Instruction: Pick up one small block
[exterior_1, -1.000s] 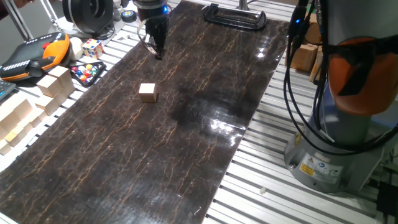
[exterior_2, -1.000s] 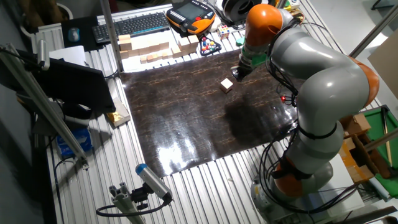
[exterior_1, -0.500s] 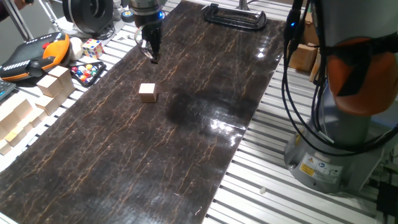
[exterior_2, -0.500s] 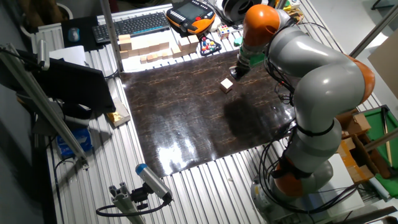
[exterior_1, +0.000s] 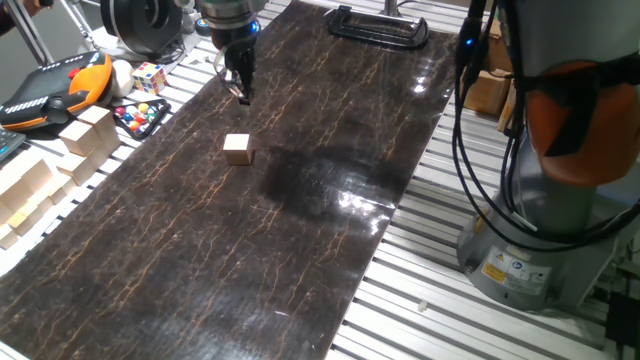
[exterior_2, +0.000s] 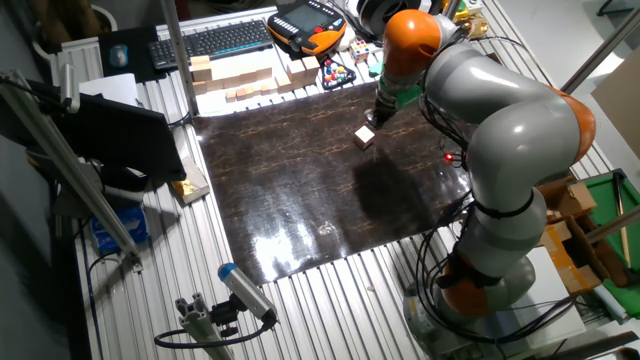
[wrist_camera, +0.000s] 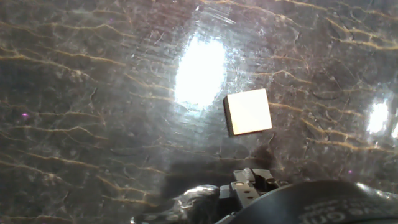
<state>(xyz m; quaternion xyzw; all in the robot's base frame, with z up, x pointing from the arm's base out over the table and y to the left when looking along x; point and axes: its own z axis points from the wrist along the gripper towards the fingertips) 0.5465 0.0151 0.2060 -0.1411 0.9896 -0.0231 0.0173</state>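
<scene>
The small block (exterior_1: 237, 148) is a light-tan wooden cube lying alone on the dark marbled mat (exterior_1: 300, 230). My gripper (exterior_1: 242, 95) hangs fingers-down above the mat, beyond the block and apart from it, holding nothing. In the other fixed view the gripper (exterior_2: 372, 117) sits just up and right of the block (exterior_2: 365, 136). The hand view shows the block (wrist_camera: 247, 112) from above, right of centre beside a bright glare patch; the fingers show at the bottom there. The fingers look narrow and dark, so I cannot tell whether they are open or shut.
Larger pale wooden blocks (exterior_1: 85, 130) line the left edge of the mat, with a multicoloured puzzle cube (exterior_1: 149, 77), a tray of coloured balls (exterior_1: 138, 117) and an orange pendant (exterior_1: 60, 85). A black clamp (exterior_1: 378, 25) lies at the far end. The arm's base (exterior_1: 540, 240) stands right.
The gripper has moved a little to the left along the far part of the mat, staying above it. The small block has not moved.
</scene>
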